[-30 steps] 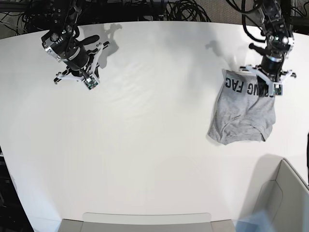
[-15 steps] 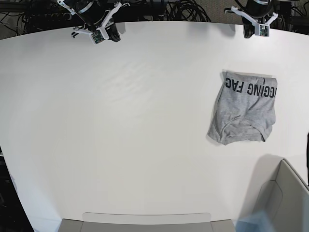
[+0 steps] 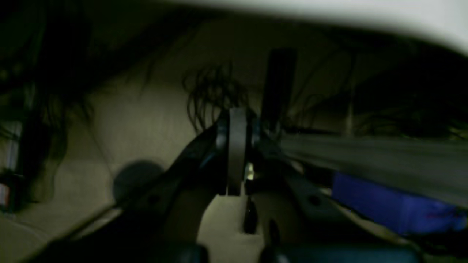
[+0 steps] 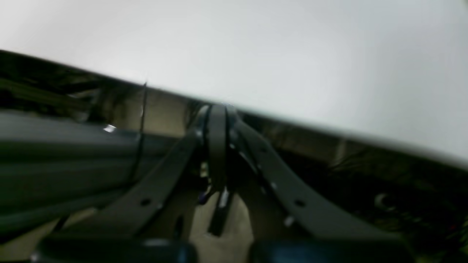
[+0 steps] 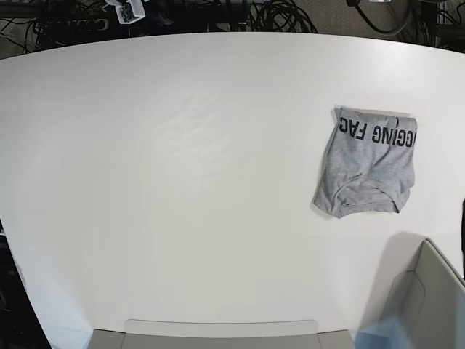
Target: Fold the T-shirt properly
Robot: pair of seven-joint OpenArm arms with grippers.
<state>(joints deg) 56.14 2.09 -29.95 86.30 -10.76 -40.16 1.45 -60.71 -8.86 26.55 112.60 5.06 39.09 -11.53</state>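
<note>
The T-shirt (image 5: 369,167) lies folded into a small grey bundle at the right of the white table (image 5: 182,203), black lettering showing along its far edge. Nothing touches it. In the left wrist view my left gripper (image 3: 237,120) is shut and empty, hanging over dark floor and cables beyond the table. The right wrist view shows my right gripper (image 4: 217,109) also shut and empty, at the table's far edge. In the base view only a white bit of the right gripper (image 5: 129,10) peeks in at the top left.
Black cables (image 5: 276,14) crowd the floor behind the table's far edge. A grey bin (image 5: 429,298) stands at the bottom right corner. A flat grey tray (image 5: 218,333) sits along the near edge.
Both arms have pulled back from over the table and past its far edge. The left gripper has left the shirt's lettered edge. The shirt has not moved.
</note>
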